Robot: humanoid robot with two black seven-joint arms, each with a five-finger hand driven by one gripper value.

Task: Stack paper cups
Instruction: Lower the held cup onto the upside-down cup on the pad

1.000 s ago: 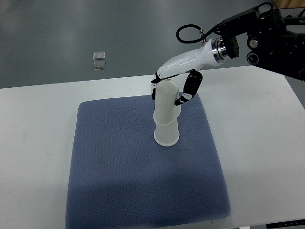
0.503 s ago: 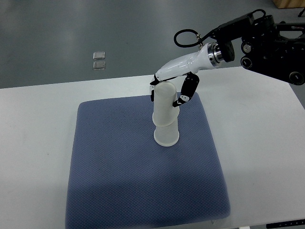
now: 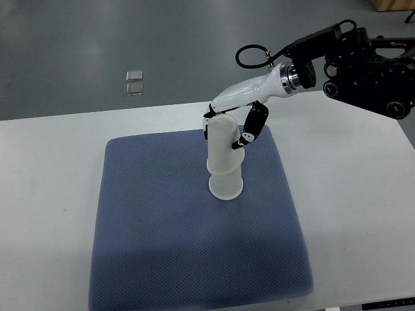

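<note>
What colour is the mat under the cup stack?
Blue-grey with a fine dotted weave, the mat shows best in the top view, the only view.

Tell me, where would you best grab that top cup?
Around its side wall near the closed end, coming from above and the right, as the right hand does now. The top cup sits upside down over the bottom cup, so its whole outer wall is free.

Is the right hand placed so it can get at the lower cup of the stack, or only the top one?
Probably only the top one. The right hand is closed around the upper cup, whose body covers most of the lower cup; only its wide base shows on the blue mat.
</note>
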